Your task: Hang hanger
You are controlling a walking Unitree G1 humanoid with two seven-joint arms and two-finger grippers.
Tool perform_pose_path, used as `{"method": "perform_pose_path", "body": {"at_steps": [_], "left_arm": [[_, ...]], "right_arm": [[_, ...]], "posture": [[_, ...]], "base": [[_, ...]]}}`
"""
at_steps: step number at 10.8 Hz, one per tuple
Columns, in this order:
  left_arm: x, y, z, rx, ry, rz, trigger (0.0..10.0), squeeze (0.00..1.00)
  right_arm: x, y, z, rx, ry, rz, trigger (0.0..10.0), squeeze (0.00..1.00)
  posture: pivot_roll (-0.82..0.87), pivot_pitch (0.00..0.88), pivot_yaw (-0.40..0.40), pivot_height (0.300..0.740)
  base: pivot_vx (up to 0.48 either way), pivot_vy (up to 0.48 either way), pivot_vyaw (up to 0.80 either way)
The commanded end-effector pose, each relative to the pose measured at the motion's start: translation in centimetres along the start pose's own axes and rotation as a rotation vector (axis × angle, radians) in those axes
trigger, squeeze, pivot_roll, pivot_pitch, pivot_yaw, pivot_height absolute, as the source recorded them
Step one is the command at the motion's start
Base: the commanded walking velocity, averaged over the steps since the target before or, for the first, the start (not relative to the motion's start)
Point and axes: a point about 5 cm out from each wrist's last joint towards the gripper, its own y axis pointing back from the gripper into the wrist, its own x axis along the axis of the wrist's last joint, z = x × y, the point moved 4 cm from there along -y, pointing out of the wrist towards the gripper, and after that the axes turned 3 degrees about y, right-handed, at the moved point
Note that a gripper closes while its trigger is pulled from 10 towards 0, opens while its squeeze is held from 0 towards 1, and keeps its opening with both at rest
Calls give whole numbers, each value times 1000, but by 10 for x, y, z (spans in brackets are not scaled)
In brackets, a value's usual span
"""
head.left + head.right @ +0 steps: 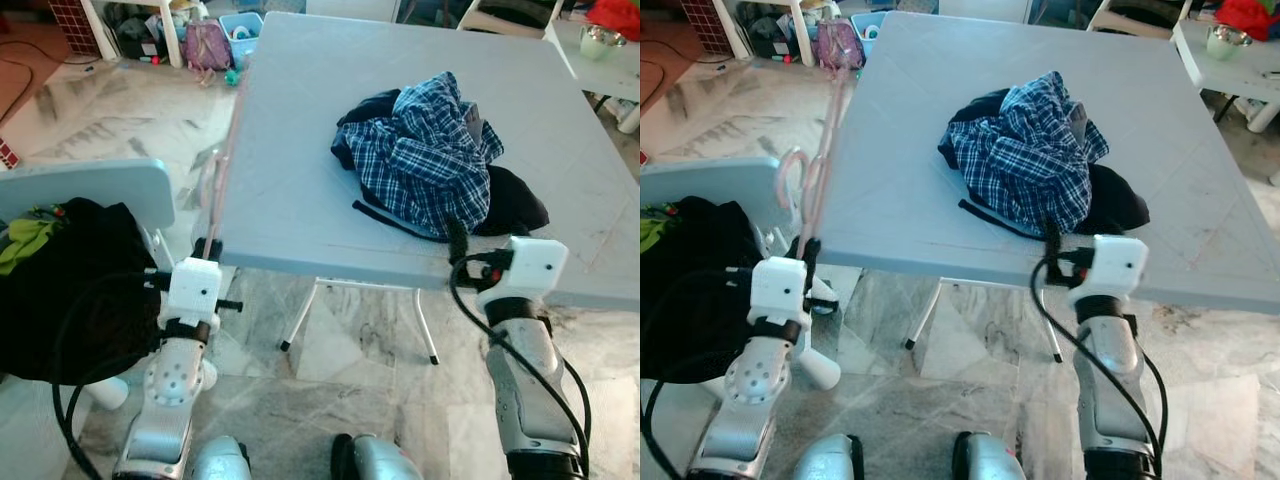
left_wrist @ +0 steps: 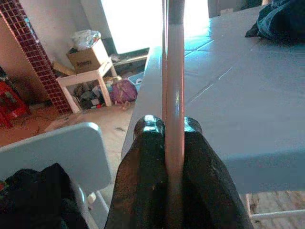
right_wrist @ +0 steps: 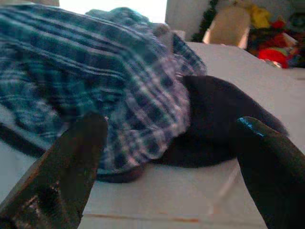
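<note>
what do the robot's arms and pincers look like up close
Both arms are silver metal with rounded, jointed segments and black bands below white boxy wrist housings. Looped black cables run alongside each arm. The left pincer and right pincer each have two long, glossy black fingers with rounded tips.

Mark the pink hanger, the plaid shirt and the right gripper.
pink hanger (image 2: pixel 173 95), left wrist view, on the shaft above the fingers.
plaid shirt (image 1: pixel 425 150), left eye view, on the middle of the heap.
right gripper (image 3: pixel 171 167), right wrist view, midway between the open fingertips.
</note>
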Motion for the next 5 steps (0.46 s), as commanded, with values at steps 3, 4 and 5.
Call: {"method": "perform_pose_path", "body": {"at_steps": [3, 4, 5], "left_arm": [[0, 0, 2, -12, -4, -3, 10000, 0], [-1, 1, 3, -13, -3, -6, 10000, 0], [-1, 1, 3, -16, -4, -7, 10000, 0]], "right_arm": [[-2, -5, 6, -31, -9, -25, 10000, 0], [-3, -5, 6, -33, -17, -33, 10000, 0], [-4, -6, 4, -26, -23, -36, 10000, 0]], "posture": [[19, 136, -44, 740], [20, 137, -44, 740], [20, 137, -44, 740]], "base": [[0, 0, 0], [0, 0, 0], [-281, 0, 0]]}}
